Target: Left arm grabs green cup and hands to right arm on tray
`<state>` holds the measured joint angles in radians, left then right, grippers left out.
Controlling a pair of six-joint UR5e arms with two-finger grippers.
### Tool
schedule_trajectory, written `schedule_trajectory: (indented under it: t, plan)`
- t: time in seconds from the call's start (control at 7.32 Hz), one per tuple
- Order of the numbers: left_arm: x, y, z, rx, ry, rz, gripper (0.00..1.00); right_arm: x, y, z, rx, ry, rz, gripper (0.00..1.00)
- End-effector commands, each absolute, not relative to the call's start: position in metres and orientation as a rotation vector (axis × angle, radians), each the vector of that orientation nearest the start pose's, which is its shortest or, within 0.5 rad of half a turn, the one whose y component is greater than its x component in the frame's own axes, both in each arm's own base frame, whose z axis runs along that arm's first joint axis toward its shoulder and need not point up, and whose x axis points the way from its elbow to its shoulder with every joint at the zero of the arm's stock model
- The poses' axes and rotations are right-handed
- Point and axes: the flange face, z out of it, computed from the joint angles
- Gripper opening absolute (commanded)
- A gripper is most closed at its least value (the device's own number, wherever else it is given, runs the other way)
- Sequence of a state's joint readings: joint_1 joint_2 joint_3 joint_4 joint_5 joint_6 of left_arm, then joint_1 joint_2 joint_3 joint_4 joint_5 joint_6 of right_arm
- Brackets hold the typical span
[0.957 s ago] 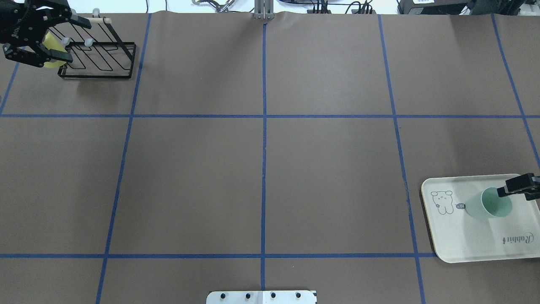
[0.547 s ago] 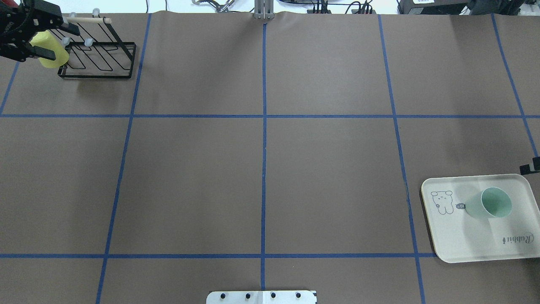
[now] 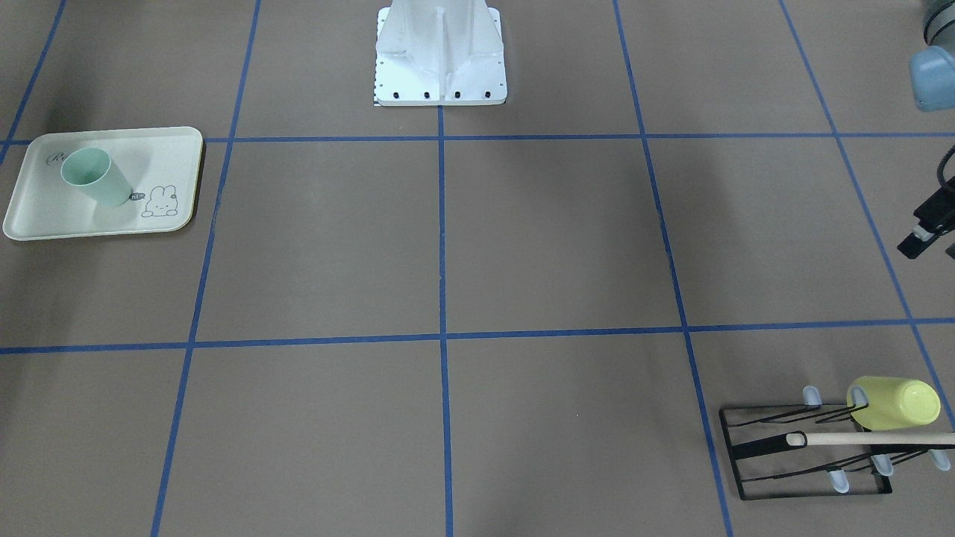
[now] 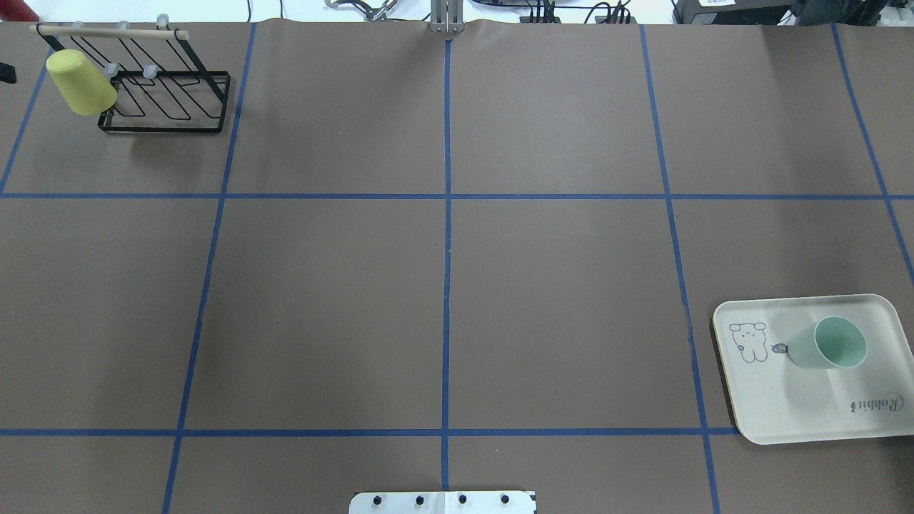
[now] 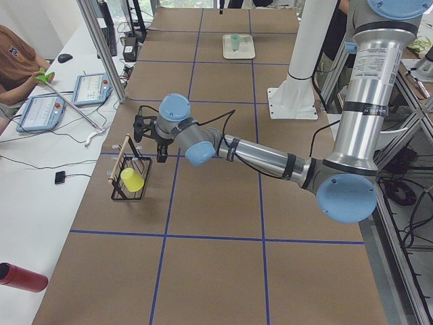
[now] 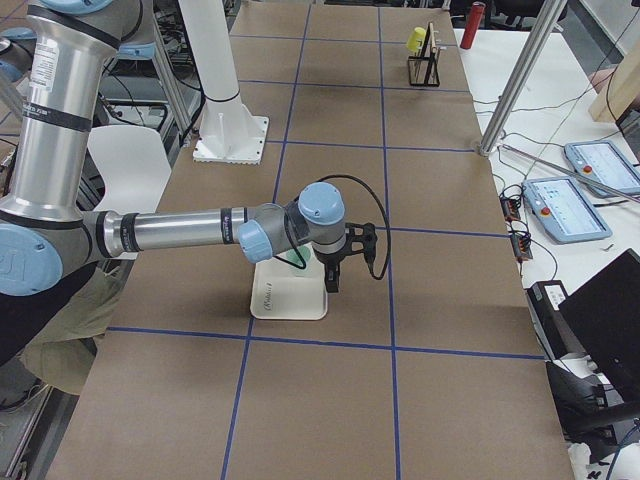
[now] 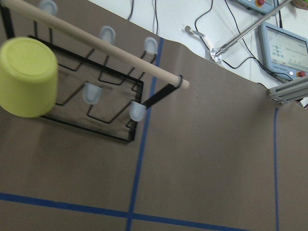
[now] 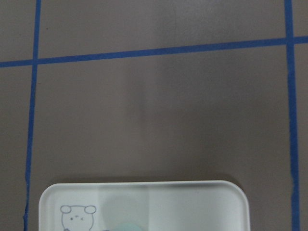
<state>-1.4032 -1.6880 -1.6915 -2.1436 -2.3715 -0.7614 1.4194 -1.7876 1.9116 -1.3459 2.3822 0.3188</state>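
The pale mint-green cup point(image 4: 832, 346) stands upright on the cream tray point(image 4: 778, 421), beside its rabbit drawing. It also shows in the front view point(image 3: 93, 177) on the tray point(image 3: 45, 224). My right gripper point(image 6: 333, 275) hangs over the tray's outer edge, apart from the cup. It shows only in the right side view, and it is open. My left gripper point(image 5: 150, 135) hangs beside the black rack. Only a sliver of it shows at the front view's edge point(image 3: 925, 233). Its jaws are open.
A yellow-green cup point(image 4: 80, 84) hangs upside down on the black wire rack point(image 4: 164, 107) at the far left; the left wrist view shows this cup point(image 7: 26, 77). The white robot base point(image 3: 440, 60) stands at the near middle edge. A red bottle point(image 5: 20, 277) lies beyond the rack.
My left gripper has drawn back from the yellow-green cup and left the overhead view at the left. My right gripper has drawn away from the green cup's rim, off the right edge.
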Motion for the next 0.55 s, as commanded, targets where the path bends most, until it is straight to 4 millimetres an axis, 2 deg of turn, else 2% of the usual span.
schedule_trajectory:
  t: [0.0, 0.14, 0.41]
  plan:
    - [-0.039, -0.544, 0.516, 0.368, 0.841, -0.003, 1.00, 0.025, -0.450, 0.542, 0.160, -0.774, -0.005, 1.00]
    - [-0.058, -0.542, 0.529, 0.346, 0.776, 0.062, 1.00, 0.026, -0.457, 0.539, 0.162, -0.766, -0.003, 1.00]
    - [-0.076, -0.537, 0.551, 0.274, 0.678, 0.146, 1.00, 0.033, -0.456, 0.541, 0.160, -0.761, 0.004, 1.00]
